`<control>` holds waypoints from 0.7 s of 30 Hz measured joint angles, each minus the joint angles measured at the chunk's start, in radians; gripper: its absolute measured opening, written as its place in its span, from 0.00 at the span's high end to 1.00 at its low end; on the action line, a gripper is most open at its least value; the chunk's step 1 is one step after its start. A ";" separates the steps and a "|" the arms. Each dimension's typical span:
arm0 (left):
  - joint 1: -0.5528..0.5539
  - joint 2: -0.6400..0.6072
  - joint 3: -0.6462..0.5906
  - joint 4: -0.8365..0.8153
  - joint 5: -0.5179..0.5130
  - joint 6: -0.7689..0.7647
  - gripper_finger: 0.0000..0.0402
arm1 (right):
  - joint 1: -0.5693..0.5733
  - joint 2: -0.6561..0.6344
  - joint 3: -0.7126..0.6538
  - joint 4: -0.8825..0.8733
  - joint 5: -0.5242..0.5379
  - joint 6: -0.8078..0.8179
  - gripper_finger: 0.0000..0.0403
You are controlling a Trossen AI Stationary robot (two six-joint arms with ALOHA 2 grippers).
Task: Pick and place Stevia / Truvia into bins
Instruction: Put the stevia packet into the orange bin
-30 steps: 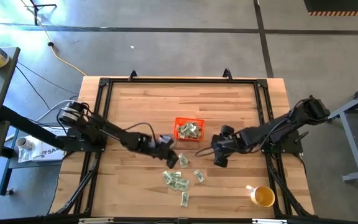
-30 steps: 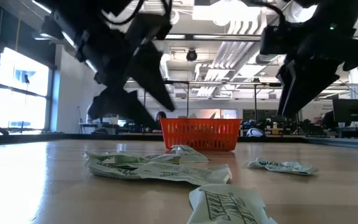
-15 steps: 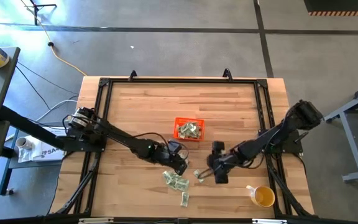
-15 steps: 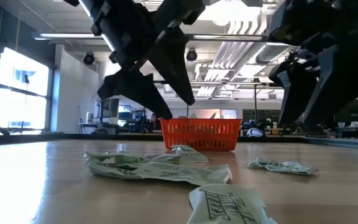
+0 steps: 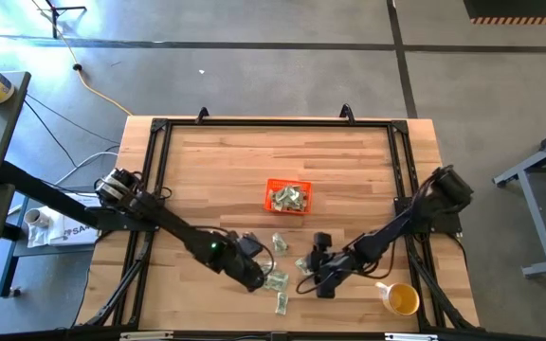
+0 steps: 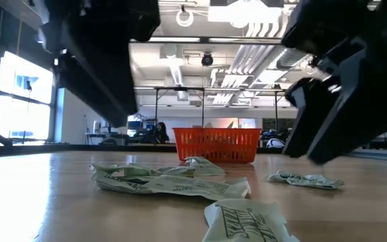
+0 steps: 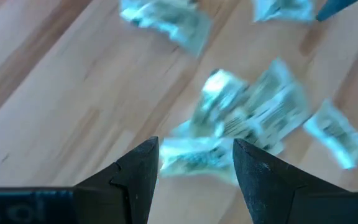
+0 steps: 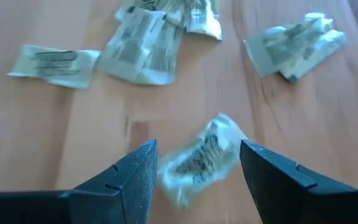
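Both grippers, left [image 7: 191, 165] and right [image 8: 194, 165], are open and empty, over packets [image 5: 273, 280]; light, crumpled paper, pinch across the middle.

A white mug [image 5: 401, 300] sits on the wooden table [image 5: 216, 161].

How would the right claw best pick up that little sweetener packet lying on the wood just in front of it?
Probably straight from above, one finger on each long edge of the packet, pinching its narrow middle. It lies flat and crumpled, clear of its neighbours, and the right gripper is open astride it.
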 joint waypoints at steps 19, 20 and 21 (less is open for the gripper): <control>0.037 -0.149 -0.069 -0.264 0.027 -0.026 0.40 | -0.142 0.065 0.079 -0.228 -0.010 0.187 0.92; 0.042 -0.169 -0.085 -0.261 0.027 -0.031 0.40 | -0.154 0.046 0.077 -0.234 -0.015 0.173 0.95; 0.047 -0.190 -0.101 -0.257 0.026 -0.037 0.40 | -0.164 0.021 0.075 -0.257 -0.020 0.162 0.97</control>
